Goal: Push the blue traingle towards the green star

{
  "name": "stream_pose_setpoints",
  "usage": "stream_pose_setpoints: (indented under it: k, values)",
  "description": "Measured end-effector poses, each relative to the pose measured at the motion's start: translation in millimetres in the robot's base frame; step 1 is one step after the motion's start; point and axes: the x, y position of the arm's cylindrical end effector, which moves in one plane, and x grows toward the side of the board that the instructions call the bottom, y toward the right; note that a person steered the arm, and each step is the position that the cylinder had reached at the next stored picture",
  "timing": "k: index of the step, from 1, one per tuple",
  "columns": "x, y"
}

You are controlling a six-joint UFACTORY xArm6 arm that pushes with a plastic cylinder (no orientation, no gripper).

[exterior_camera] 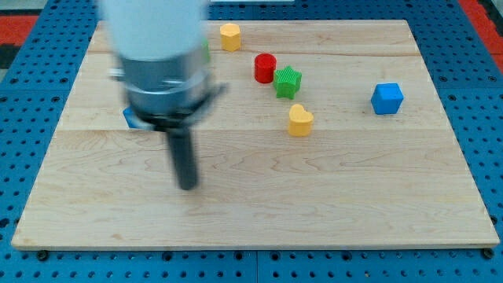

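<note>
Spanning a blue pegboard [479,47], pale wooden board [314,204].

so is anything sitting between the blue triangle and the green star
Nothing visible lies on the bare wood between them. The blue triangle block peeks out at the arm's left edge, mostly hidden; the green star block sits to the view's right, touching the red cylinder block. My tip is below the triangle.

You get bright, even light over the pale wooden surface [330,204], with only faint, soft shadows hugging the blocks. The arm [157,55] and its rod smear with motion blur on the left, while the blocks on the right stay crisp. No glare shows.
</note>
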Motion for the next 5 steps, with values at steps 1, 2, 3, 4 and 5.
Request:
stream_pose_setpoints:
  k: [1,2,3,4,5]
  values:
    - [-34.8,-71.7]
    - [-81.8,-104.5]
    - [-99.2,-68.9]
    - [-99.2,-17.2]
    - [-104.1,-2.0]
